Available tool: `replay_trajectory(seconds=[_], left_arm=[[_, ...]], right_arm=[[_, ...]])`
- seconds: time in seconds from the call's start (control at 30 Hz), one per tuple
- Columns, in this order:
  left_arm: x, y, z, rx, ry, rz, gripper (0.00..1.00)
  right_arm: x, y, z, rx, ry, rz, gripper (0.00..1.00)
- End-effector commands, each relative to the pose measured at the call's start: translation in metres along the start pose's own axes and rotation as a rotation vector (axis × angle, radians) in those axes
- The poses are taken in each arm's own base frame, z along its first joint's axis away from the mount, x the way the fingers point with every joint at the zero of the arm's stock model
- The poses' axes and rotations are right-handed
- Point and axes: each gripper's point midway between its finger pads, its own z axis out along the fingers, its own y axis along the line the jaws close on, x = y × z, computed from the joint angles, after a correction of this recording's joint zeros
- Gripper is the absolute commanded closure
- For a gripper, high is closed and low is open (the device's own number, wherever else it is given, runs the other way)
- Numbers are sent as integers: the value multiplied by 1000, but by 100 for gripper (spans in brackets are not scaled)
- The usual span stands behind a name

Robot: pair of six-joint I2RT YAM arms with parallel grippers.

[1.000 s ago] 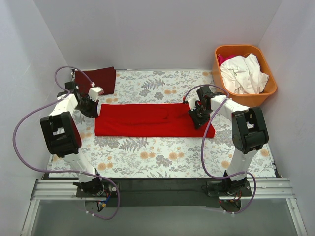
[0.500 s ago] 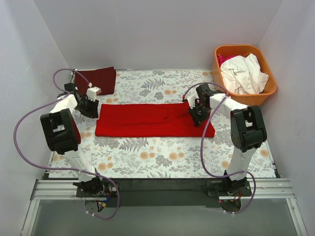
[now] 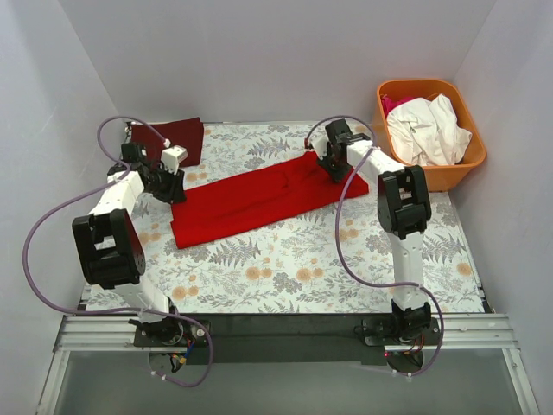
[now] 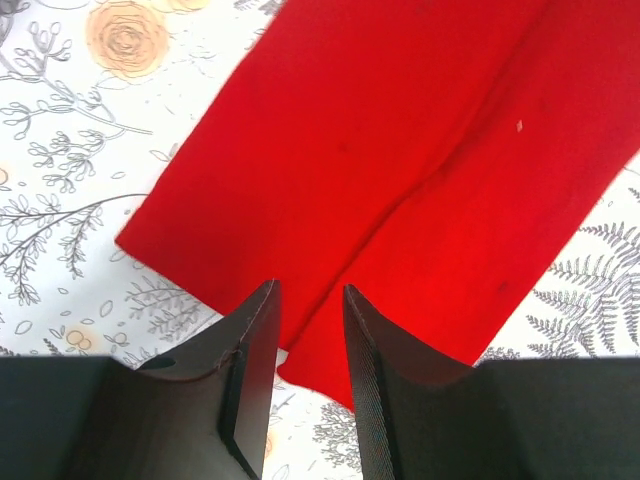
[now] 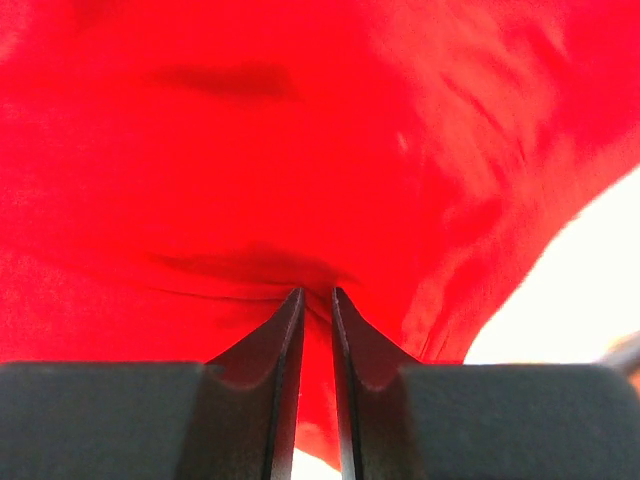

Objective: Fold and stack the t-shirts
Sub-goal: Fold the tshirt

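The surface [image 3: 285, 268] is the largest thing. It is flat and rectangular, covered with a pale print of grey ferns and orange flowers, and plain white walls stand on three sides of it.

On it lies the red t-shirt [image 3: 259, 194], of soft matte cloth in a bright red. It is folded into a long narrow band with straight edges, and one seam or fold line runs along its length. Its long axis goes diagonally, from the near left to the far right. The left end lies flat on the surface with a square corner. The right end reaches toward the far right side, near the tub.

The orange tub [image 3: 422, 85] stands at the far right corner. It is smooth plastic with rounded corners and a thick rim. Inside it the white t-shirt [image 3: 428, 130] lies crumpled, full of wrinkles, and fills most of the tub. A small piece of pink cloth [image 3: 393, 104] shows at the far left side of the tub, beside the white one.

The maroon t-shirt [image 3: 181, 138] lies at the far left corner of the surface, folded into a compact, almost square block, apart from the red one.

The right fingers [image 5: 280, 345], black and wedge-shaped, are pressed almost together on a small pleat of the red t-shirt at its right end, and the cloth wrinkles around them.

The left fingers [image 4: 250, 350] are above the left end of the red t-shirt. They stand a little apart with ribbed inner faces, and nothing is between them.
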Motion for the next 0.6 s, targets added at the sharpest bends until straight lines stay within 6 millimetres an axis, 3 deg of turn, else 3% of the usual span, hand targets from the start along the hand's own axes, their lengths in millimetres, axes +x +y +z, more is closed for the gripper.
replay_trajectory(seconds=[0.0,0.07,0.13,0.2,0.27,0.43,0.57], left_arm=[[-22,-19,-10,-47,-52,116,70],[-10,-31,0,-59,-7,142,69],[-8,-46,11,-63,9,193,68],[6,-68,26,-36,54,251,68],[24,-77,36,-28,90,259,68],[52,-90,56,-66,207,325,68],[84,-98,58,-58,323,345,71]], right_arm=[[-53,-57,-3,212,-121,-39,77],[-68,-69,-15,255,-165,-32,76],[-88,-78,-45,284,-245,-28,74],[-96,-74,-61,271,-292,-30,72],[-98,-65,-83,244,-332,-33,71],[-85,-45,-117,195,-349,-18,70],[-61,-13,-123,78,-320,4,70]])
